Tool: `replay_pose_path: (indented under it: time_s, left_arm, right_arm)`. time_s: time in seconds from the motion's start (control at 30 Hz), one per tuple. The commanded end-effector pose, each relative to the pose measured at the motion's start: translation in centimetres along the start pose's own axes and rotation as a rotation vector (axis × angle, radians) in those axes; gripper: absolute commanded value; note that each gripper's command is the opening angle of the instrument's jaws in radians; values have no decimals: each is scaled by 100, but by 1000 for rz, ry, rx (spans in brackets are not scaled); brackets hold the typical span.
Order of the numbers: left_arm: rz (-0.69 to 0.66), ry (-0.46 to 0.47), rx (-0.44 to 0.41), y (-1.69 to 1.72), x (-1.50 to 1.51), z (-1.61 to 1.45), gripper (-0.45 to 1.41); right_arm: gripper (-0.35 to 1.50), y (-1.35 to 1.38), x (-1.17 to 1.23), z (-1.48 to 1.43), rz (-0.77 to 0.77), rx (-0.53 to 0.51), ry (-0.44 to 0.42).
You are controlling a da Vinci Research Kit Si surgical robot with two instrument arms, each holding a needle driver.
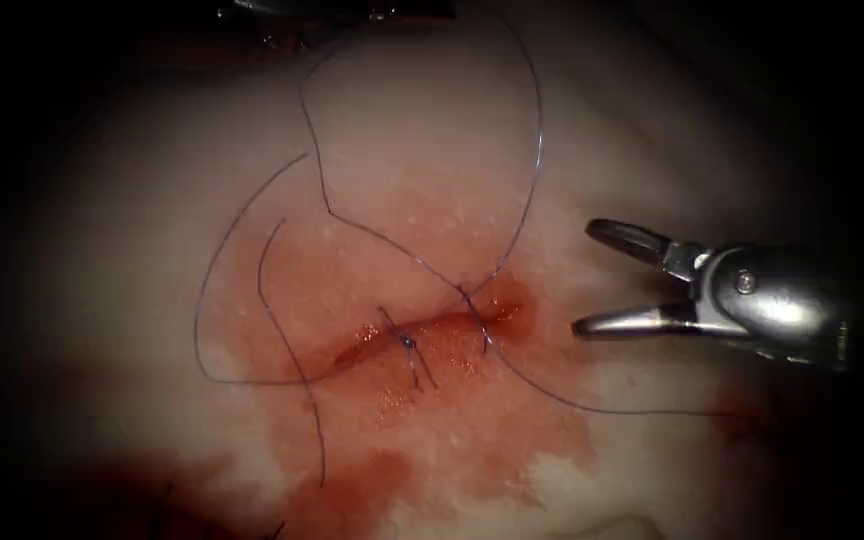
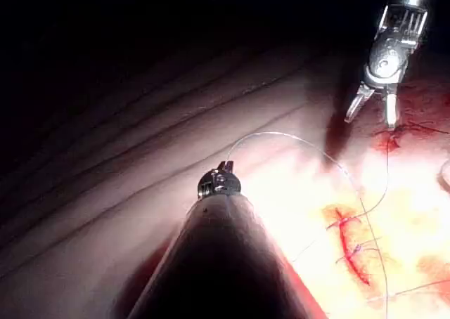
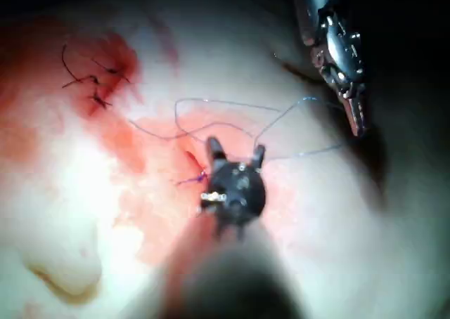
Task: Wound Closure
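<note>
The cut (image 1: 422, 335) runs across the tissue (image 1: 432, 150) with stitches (image 1: 407, 345) over it and red fluid (image 1: 352, 470) around it. Blue thread (image 1: 537, 140) loops widely above the cut and to its left. My right tool (image 1: 587, 278) hovers right of the cut, jaws open and holding nothing; its jaws (image 3: 237, 152) stand clear of the stitches (image 3: 197, 175). My left tool (image 2: 223, 171) is off beyond the cut, shut on the thread (image 2: 281, 134), and its shut tip (image 3: 358, 126) meets the strand. Where the needle lies I cannot tell.
A long thread tail (image 1: 292, 340) trails down the left side of the cut into the red fluid. Another strand (image 1: 602, 408) curves along the tissue below the right tool. The tissue's edges fall into darkness.
</note>
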Motion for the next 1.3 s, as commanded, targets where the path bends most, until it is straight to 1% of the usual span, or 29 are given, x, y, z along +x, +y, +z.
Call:
replay_pose_path:
  time_s: [0.03,0.07,0.1,0.17,0.2,0.27,0.4,0.5,0.57,0.63,0.7,0.8,0.87,0.9,0.93,0.97,1.0,1.17,1.3]
  left_arm:
    - [6,9,3,-4,1,7,-45]
    - [5,15,4,-5,2,5,-45]
    - [3,20,5,-5,3,4,-45]
    - [-1,34,8,-6,5,1,-45]
    - [-3,49,-4,-7,7,0,-45]
    - [-7,83,-26,-7,10,-3,-45]
    - [-3,202,-131,-5,16,-7,-45]
    - [16,293,-215,-1,18,-8,-45]
    - [38,338,-257,3,19,-8,-45]
    - [36,391,-302,7,19,-10,-45]
    - [23,462,-344,11,19,-12,-45]
    - [4,557,-393,17,19,-16,-45]
    - [-10,598,-421,20,19,-19,-45]
    - [-14,623,-435,22,20,-20,-45]
    - [-18,632,-448,26,21,-20,-45]
    - [-23,635,-453,28,22,-20,-45]
    - [-23,644,-461,33,25,-21,-45]
    - [-28,655,-486,48,39,-28,-45]
    - [-37,658,-488,62,53,-34,-45]
  right_arm:
    - [81,1,0,8,-4,2,-1]
    - [78,1,-1,8,-4,2,-4]
    - [69,0,-3,8,-6,0,-7]
    - [59,0,-8,8,-10,12,-14]
    - [47,-1,-13,8,-15,20,-22]
    - [37,-1,-21,8,-22,35,-37]
    - [36,2,-38,16,-22,61,-56]
    - [19,9,-47,31,-14,93,-54]
    - [5,13,-53,47,-16,114,-60]
    - [-16,17,-59,64,-26,141,-75]
    - [-33,21,-64,81,-34,157,-86]
    - [-35,28,-70,109,-43,179,-91]
    - [-35,35,-71,127,-49,198,-90]
    - [-35,40,-70,141,-46,204,-91]
    - [-35,45,-65,156,-47,197,-92]
    - [-35,47,-63,161,-48,199,-94]
    - [-35,47,-58,174,-44,204,-85]
    - [-35,41,-53,204,-54,210,-77]
    - [-35,38,-52,228,-52,196,-75]
